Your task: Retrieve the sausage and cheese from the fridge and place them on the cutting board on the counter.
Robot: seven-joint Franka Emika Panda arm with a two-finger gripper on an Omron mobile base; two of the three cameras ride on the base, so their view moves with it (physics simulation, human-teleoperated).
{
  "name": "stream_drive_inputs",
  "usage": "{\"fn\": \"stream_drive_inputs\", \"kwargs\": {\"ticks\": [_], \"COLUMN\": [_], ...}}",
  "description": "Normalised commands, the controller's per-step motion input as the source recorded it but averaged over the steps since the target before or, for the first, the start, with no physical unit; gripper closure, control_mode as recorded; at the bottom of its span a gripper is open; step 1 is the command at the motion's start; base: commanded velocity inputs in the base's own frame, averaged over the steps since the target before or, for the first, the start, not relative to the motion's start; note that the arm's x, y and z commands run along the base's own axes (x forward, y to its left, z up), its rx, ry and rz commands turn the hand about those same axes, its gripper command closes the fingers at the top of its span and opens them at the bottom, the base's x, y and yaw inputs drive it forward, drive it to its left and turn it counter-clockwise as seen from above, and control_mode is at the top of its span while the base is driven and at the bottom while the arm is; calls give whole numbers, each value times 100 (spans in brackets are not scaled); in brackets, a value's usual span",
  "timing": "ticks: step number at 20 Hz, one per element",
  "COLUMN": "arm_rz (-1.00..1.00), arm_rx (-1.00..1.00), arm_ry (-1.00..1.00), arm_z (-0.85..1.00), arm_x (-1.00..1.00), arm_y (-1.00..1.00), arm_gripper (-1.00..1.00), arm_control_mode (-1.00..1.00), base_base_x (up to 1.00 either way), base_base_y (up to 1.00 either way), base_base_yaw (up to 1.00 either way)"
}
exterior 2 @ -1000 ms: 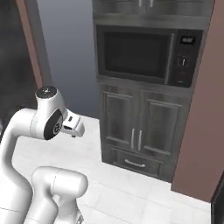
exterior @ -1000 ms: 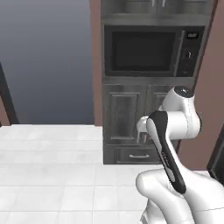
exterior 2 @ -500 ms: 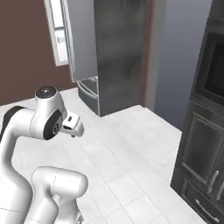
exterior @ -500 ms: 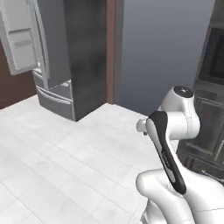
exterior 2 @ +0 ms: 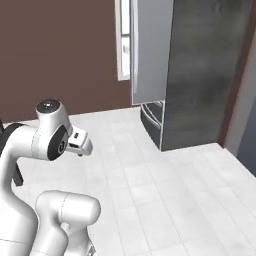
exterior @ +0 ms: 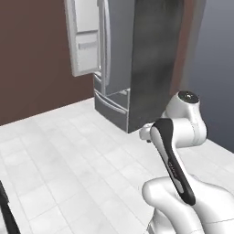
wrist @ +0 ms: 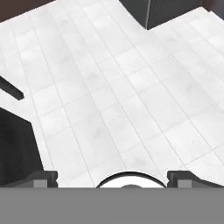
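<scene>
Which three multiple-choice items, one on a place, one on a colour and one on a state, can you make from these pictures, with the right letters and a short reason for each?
1. Where does the fridge stand in the left base view?
A. lower left corner
B. upper middle
C. behind the arm's base

2. What colour is the wall beside the fridge?
A. reddish brown
B. bright green
C. white

3. How is the claw in the hand view?
A. shut on a cheese wedge
B. shut on nothing
C. open and empty

Answers:
1. B, the grey body rises at the top centre.
2. A, a dark reddish-brown surface lies left of the fridge.
3. C, the two tips stand far apart over bare white floor tiles.
</scene>
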Motion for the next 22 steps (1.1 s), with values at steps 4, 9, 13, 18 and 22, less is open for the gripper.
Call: {"fn": "stream_drive_inputs", "kwargs": {"ticks": [4, 9, 13, 18, 22], "arm_rz": [0, 0, 0, 0, 0], "arm_rx": [0, 0, 0, 0, 0], "arm_ry": [0, 0, 0, 0, 0], "arm_z": [0, 0, 0, 0, 0], "arm_x": [0, 0, 0, 0, 0], "arm_y": [0, 0, 0, 0, 0], "arm_gripper": [-100, -100, -100, -100, -100], "arm_control_mode": [100, 100, 100, 100, 100], "base_base_x": [100, 100, 100, 100, 100], "base_base_y": [1, 7, 10, 19, 24], "base_base_yaw": [28, 24, 25, 22, 12]}}
